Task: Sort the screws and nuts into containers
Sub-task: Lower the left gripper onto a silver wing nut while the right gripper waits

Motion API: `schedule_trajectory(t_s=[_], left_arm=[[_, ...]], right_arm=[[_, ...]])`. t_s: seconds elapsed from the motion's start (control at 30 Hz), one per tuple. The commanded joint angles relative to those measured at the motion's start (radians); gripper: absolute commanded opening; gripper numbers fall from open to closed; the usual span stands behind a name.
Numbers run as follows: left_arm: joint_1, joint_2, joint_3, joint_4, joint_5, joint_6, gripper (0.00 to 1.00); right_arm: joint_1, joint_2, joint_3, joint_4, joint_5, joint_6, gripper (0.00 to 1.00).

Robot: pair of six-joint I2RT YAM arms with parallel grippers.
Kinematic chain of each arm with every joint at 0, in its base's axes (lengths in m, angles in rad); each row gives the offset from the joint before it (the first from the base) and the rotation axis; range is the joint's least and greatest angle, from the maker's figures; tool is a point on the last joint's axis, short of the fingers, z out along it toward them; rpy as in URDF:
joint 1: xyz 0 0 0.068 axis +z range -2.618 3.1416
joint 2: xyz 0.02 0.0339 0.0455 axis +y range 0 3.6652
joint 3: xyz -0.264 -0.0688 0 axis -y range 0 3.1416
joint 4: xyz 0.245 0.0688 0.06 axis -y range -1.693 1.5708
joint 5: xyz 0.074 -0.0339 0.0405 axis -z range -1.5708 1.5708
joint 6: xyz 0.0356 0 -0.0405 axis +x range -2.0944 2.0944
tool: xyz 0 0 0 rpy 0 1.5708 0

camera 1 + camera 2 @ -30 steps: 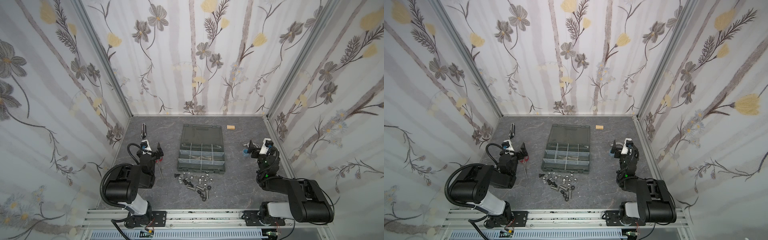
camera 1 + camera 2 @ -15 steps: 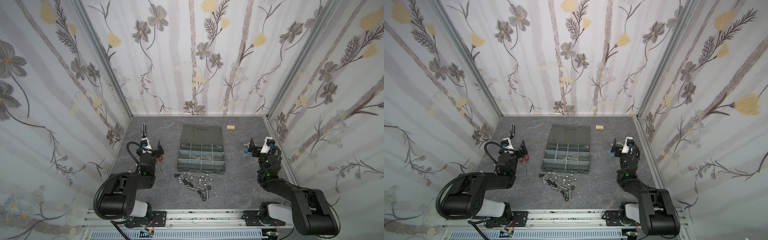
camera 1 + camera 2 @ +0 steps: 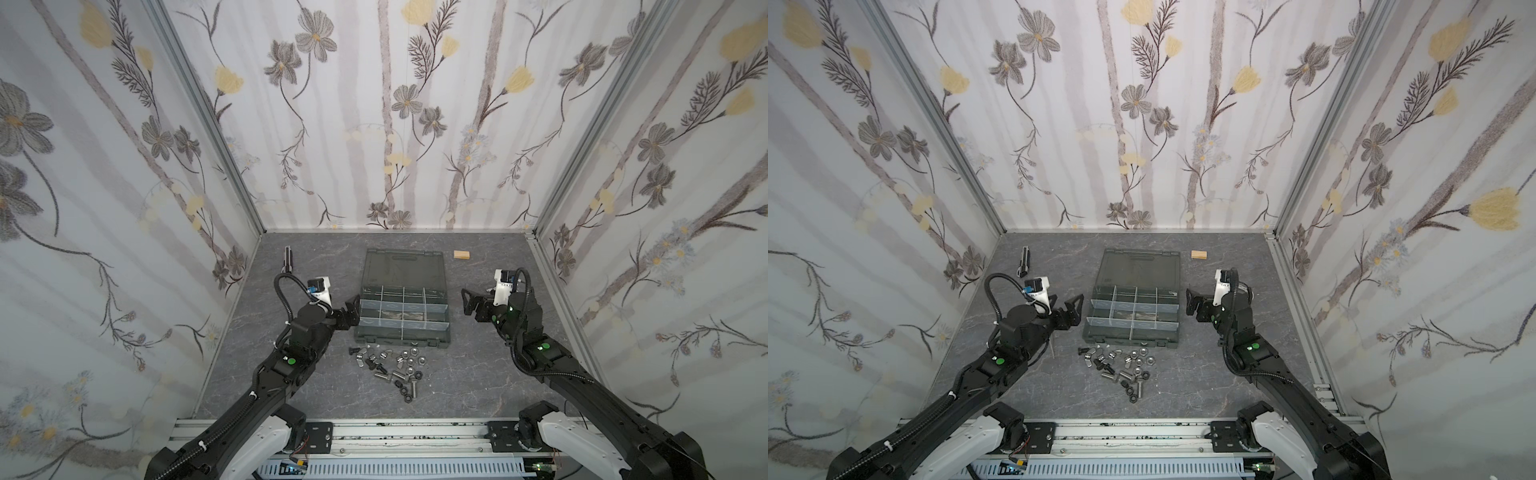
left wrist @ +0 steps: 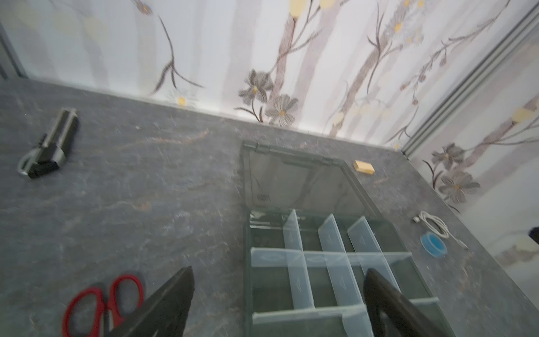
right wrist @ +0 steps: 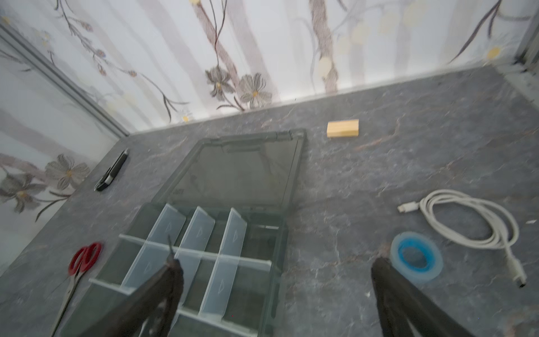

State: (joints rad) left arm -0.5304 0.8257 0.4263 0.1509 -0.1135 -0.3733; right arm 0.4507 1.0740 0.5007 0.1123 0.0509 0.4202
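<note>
The screws and nuts lie in a loose pile on the grey table, just in front of the dark organizer case. Pale dividers split the case into the containers, and its lid lies open flat behind. In both top views my left gripper hovers at the case's left edge, open and empty. My right gripper hangs a little right of the case, also open and empty. The left wrist view shows the containers between the spread fingers. The right wrist view shows the case under one finger.
Red-handled scissors lie left of the case and a folding knife at the back left. A wooden block sits at the back right. Blue tape and a white cable lie right of the case, under my right arm.
Both arms have unfolded and lifted, bringing their grippers inward to either side of the case. The pile and the case have not moved.
</note>
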Motion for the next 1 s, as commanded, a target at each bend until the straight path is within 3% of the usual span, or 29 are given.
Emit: schedule_trajectory(t_s=[0.0,0.13,0.3,0.57,0.97], left_arm=[[-0.096,-0.005,-0.025,-0.145,-0.065,-0.156,0.86],[-0.225,0.056,-0.030,-0.242,-0.144,-0.261,0.81],[-0.315,0.116,-0.031,-0.321,-0.212,-0.351,0.69],[-0.327,0.167,-0.051,-0.332,-0.190,-0.373,0.46],[-0.342,0.285,-0.024,-0.327,-0.144,-0.340,0.43]], right_arm=[[0.101,-0.017,-0.026,-0.083,-0.009,0.118,1.00],[0.200,-0.028,-0.038,-0.145,0.045,0.164,1.00],[0.245,-0.054,-0.059,-0.161,0.041,0.213,1.00],[0.256,-0.080,-0.077,-0.177,0.052,0.238,1.00],[0.255,-0.079,-0.087,-0.179,0.052,0.256,1.00]])
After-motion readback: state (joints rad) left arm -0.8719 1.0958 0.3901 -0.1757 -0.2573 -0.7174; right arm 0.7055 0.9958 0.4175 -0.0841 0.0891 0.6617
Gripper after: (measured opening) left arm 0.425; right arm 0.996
